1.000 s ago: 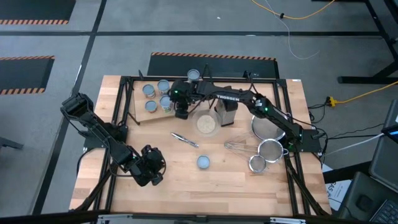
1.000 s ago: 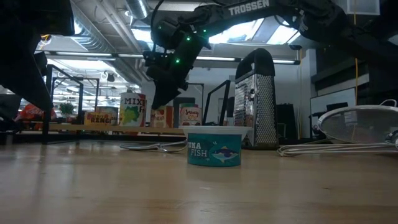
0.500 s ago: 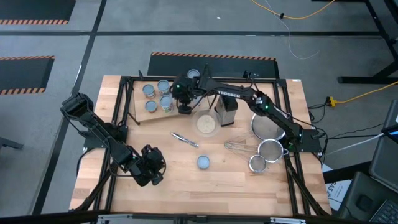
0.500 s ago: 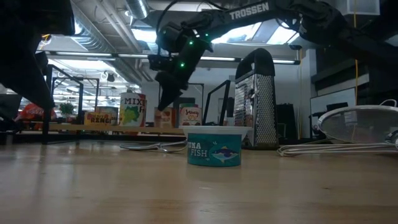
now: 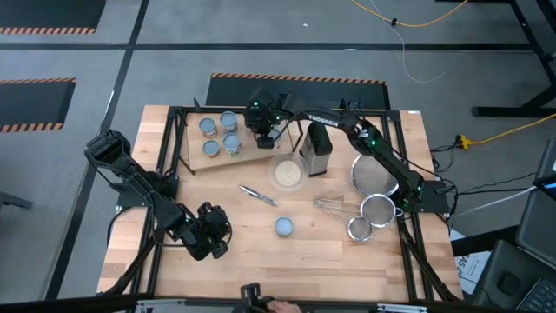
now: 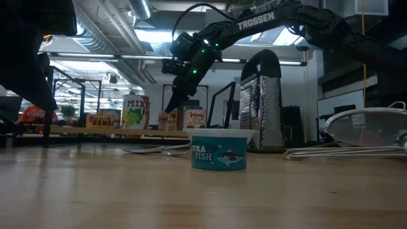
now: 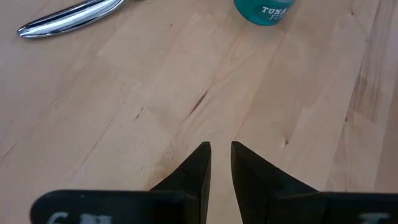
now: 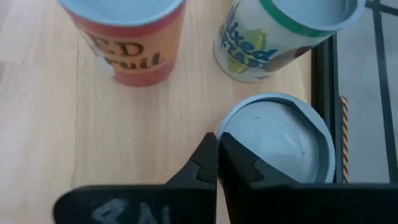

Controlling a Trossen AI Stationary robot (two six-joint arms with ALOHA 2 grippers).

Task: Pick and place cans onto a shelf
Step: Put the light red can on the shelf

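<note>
Three round pale-topped cans [image 8: 273,140] on smooth light-wood shelf [image 8: 56,124].

Five cans [image 5: 219,135] stand on the shelf [image 5: 252,156] behind the bowl [image 5: 289,174], another can [image 5: 284,227] nearer.

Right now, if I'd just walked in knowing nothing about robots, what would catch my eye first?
Probably the right arm stretched across the table's far side, its shut gripper poised over the pale shelf among the cans. Next, a lone teal tuna tin standing on the open tabletop, away from the rest. The left gripper waits low at the table's near left.
</note>
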